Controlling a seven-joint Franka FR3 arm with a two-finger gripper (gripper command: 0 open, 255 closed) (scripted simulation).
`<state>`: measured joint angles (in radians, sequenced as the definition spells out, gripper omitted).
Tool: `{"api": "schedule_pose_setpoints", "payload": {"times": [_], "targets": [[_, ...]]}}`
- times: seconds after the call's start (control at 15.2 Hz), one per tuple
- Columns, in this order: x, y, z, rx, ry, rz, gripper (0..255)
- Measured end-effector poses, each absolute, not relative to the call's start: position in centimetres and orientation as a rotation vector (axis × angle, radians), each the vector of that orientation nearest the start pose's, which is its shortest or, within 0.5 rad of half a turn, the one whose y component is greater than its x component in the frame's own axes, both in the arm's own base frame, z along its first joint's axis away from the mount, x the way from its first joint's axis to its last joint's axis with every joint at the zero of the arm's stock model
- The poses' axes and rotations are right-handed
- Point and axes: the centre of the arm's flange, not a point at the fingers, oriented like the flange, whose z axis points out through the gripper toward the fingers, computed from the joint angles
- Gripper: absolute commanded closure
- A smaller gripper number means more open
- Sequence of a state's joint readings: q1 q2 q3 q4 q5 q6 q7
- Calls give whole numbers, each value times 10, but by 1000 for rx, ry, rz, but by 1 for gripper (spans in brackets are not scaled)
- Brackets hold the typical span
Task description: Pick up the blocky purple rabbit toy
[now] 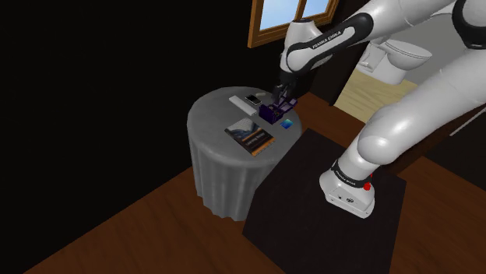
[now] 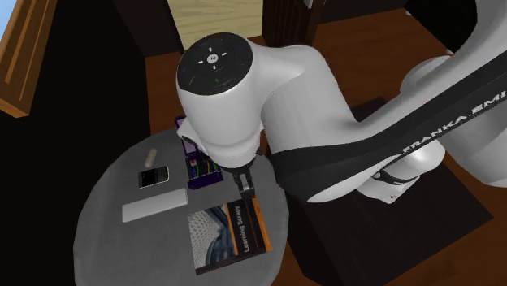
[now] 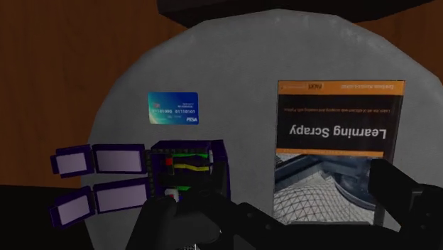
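Round grey tbl (image 1: 214, 124) on wood floor (image 1: 117, 233); gripper (image 1: 280, 99) open over purple rabbit toy (image 3: 186, 167), nr book (image 3: 339, 153).

1. A round grey table (image 1: 218, 167) stands on a wooden floor (image 1: 140, 233).
2. In the shoulder view, a book (image 1: 250, 138) lies at the tabletop's 6 o'clock and a blue card (image 1: 287, 124) at 3 o'clock.
3. A phone (image 1: 253, 100) and a white slab (image 1: 236, 102) lie near 12 o'clock.

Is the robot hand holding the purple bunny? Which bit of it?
Nothing is held. The gripper is open, and the purple rabbit toy lies on the table beside one finger, not clasped between the two.
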<state>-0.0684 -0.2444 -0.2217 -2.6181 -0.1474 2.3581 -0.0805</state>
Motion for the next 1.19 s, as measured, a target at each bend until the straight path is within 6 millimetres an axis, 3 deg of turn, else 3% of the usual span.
{"api": "schedule_pose_setpoints", "payload": {"times": [0.79, 1.19], "targets": [[463, -186, 206, -3224, 135, 10, 0], [467, -190, 172, -3228, 132, 7, 0]]}}
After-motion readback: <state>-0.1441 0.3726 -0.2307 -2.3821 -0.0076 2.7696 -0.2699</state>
